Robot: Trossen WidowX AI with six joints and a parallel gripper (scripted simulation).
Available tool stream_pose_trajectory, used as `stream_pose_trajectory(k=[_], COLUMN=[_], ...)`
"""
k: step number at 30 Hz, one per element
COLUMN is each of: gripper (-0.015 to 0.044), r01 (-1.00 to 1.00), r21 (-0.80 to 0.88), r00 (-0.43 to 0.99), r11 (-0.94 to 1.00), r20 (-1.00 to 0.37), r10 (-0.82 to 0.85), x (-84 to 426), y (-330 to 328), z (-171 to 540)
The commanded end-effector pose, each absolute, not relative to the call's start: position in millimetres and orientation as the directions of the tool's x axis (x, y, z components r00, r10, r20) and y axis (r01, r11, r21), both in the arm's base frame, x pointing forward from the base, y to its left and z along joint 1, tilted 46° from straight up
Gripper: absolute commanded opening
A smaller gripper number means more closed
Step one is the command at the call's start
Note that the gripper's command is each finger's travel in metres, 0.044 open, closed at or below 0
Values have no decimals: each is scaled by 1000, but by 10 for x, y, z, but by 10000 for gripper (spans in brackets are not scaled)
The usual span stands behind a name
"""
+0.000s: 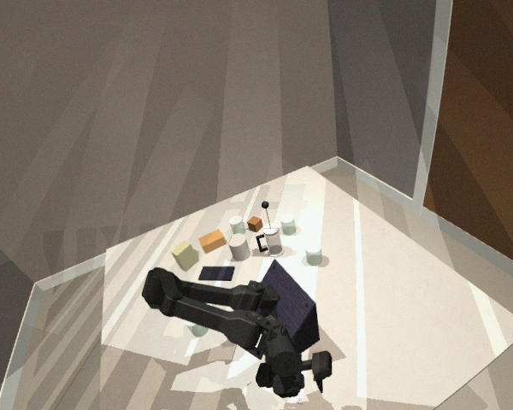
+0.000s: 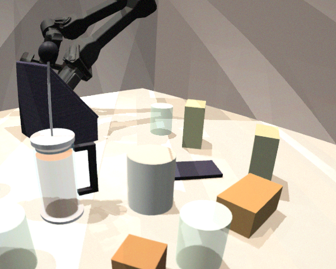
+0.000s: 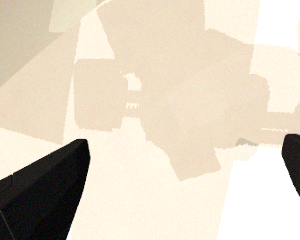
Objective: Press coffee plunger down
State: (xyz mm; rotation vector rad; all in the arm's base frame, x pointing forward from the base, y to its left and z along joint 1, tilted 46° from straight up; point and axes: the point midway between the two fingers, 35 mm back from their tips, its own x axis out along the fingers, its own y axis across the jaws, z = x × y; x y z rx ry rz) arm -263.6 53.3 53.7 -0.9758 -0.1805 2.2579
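Observation:
The coffee press point(image 1: 273, 243) point(image 2: 58, 179) stands upright, a clear cylinder with a pale lid point(image 2: 52, 139) and a black handle point(image 1: 259, 243) point(image 2: 93, 167). Its thin rod rises high above the lid, topped by the black ball knob point(image 1: 264, 204) point(image 2: 47, 52), so the plunger is up. My gripper point(image 3: 186, 147) is open, with nothing between its fingers in the wrist view. It is far from the press, on the other side of the dark slanted block, above the table's near part in the top view. The press does not show in the wrist view.
The dark slanted block point(image 1: 287, 295) point(image 2: 58, 107) stands between arm and press. A grey cylinder point(image 1: 238, 247) point(image 2: 150, 182) stands on the handle side. Orange blocks point(image 1: 212, 241) point(image 2: 249, 199), greenish boxes point(image 2: 193, 127), a flat dark slab point(image 1: 216, 272) point(image 2: 200, 170) and several glasses point(image 1: 313, 255) point(image 2: 203, 234) are around.

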Motion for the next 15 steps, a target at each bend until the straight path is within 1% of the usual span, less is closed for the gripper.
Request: stream_pose_trajectory(k=[1, 2, 5, 9, 12, 15], gripper=[426, 440, 440, 440, 440, 440], r01=[-512, -494, -389, -164, -20, 155], r21=[-365, -361, -335, -305, -253, -219], r00=[-507, -516, -566, -623, -637, -621], r11=[-778, -791, -858, -938, -967, -963], r20=[-603, -610, -648, -705, -742, -780], r10=[616, 601, 510, 338, 207, 78], x=[-2644, -2661, -2728, -2761, -2710, -2581], y=[509, 459, 164, -395, -811, -1226], z=[532, 523, 468, 402, 344, 287])
